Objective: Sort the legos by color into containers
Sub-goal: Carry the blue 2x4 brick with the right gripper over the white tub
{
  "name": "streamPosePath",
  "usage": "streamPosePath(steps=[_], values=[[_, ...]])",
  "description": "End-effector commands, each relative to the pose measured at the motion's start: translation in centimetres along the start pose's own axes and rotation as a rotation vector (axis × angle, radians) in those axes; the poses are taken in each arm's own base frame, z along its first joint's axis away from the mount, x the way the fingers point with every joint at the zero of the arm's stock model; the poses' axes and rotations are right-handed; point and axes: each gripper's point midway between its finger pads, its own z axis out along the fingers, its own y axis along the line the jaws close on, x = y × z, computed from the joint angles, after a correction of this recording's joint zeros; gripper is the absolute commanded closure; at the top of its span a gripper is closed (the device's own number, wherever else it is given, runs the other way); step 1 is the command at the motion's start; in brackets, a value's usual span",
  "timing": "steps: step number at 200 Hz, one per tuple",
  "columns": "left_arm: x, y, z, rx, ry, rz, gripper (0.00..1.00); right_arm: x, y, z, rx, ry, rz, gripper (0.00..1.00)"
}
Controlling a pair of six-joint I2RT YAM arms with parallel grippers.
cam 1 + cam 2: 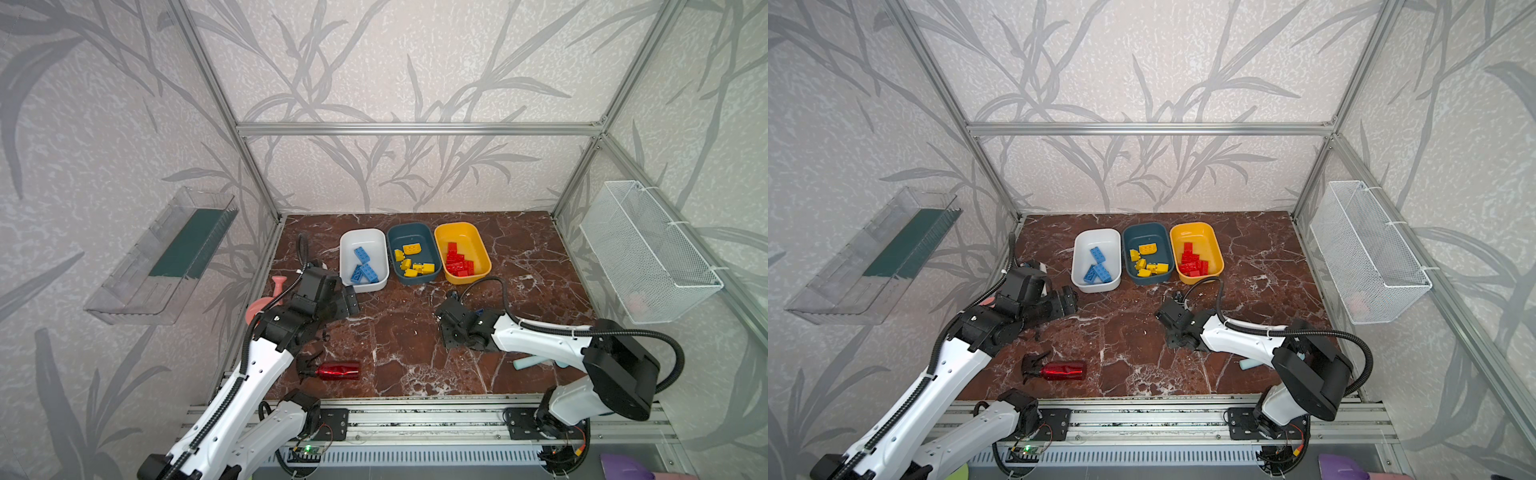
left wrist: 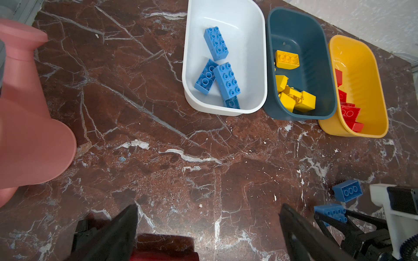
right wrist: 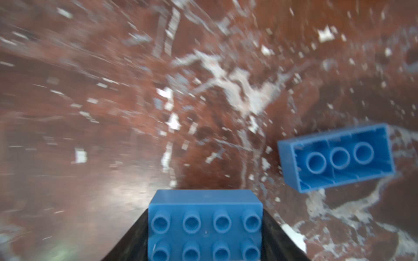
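The right gripper [image 3: 204,237] clamped a blue brick [image 3: 204,203] low over the table [image 1: 415,353], right of centre — a second blue brick [image 3: 337,158] lay upturned just beside it — while the left gripper [image 2: 208,210] hung open near the white tub [image 1: 365,243].

The left arm [image 1: 266,361] and right arm [image 1: 536,336] had white shells with black joints. A black corrugated cable [image 1: 648,331] ran behind the right claw [image 3: 204,226]. The fingers [image 2: 117,232] of the left claw [image 2: 208,223] were black, tapered, perhaps matte.

Upper centre in both top views, side by side: white tub [image 1: 365,239] with blue bricks [image 1: 360,254], teal tub [image 1: 405,237] with yellow bricks [image 1: 412,248], yellow tub [image 1: 457,232] with red bricks [image 1: 457,259]. Right wrist view: held brick [image 3: 204,223], blue, studs up, between fingers [image 3: 133,241] at bottom; loose brick [image 3: 337,158], blue, hollow side up on table [image 3: 113,113], right.
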Motion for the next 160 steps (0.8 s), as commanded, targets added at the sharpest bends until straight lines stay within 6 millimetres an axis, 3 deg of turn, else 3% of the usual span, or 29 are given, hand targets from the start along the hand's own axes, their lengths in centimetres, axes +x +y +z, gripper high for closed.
streamPosePath(steps=[1, 35, 87, 94, 127, 160], values=[[0.4, 0.5, -1.2, 0.015, -0.031, 0.024, 0.03, -2.8, 3.6, -2.7, -0.154, -0.057, -0.081, 0.43], [0.5, 1.6, -3.0, 0.035, -0.117, 0.022, 0.03, -6.9, 7.5, -4.9, -0.286, -0.144, -0.148, 0.43], [0.7, 3.1, -5.1, 0.026, -0.187, 0.031, 0.03, -12.1, 14.0, -5.7, -0.431, -0.159, -0.236, 0.44], [0.8, 3.1, -5.2, 0.032, -0.194, 0.029, 0.03, -12.2, 14.7, -4.4, -0.433, -0.137, -0.246, 0.43], [0.9, 3.0, -5.4, 0.060, -0.218, 0.025, 0.03, -15.0, 17.8, -3.0, -0.469, -0.135, -0.269, 0.43], [0.9, 3.0, -5.4, 0.060, -0.219, 0.031, 0.03, -16.9, 19.7, -0.2, -0.471, -0.106, -0.270, 0.43]])
